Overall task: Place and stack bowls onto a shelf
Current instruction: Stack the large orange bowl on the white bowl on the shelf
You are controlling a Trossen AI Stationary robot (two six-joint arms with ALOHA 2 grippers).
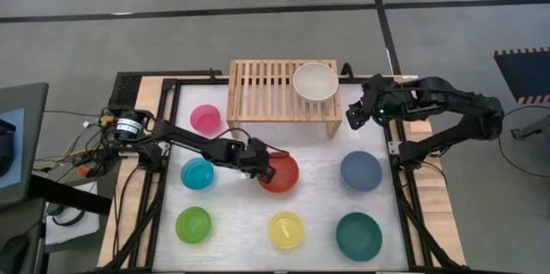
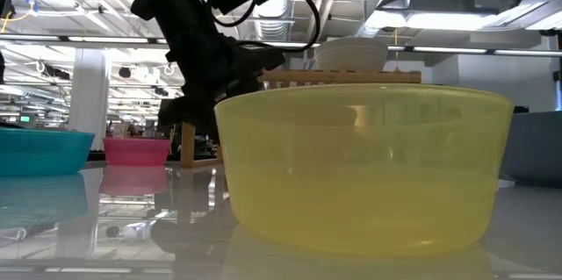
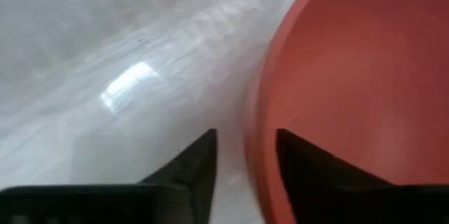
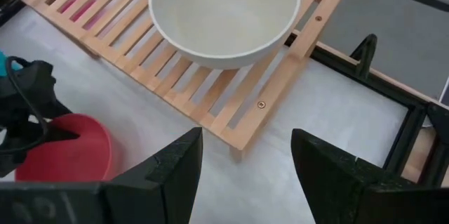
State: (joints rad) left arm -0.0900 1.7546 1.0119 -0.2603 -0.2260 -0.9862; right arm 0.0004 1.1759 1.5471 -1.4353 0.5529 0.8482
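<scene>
Straddling the red bowl (image 3: 351, 76) rim, left gripper (image 3: 245, 161) jaws stand parted.

White table (image 1: 318, 158), loose cables (image 1: 77, 149)

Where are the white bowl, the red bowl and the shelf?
white bowl (image 1: 315, 82), high view, inside bottom.
red bowl (image 3: 365, 76), left wrist view, inner wall.
shelf (image 4: 175, 80), right wrist view, bare top slats.
</scene>
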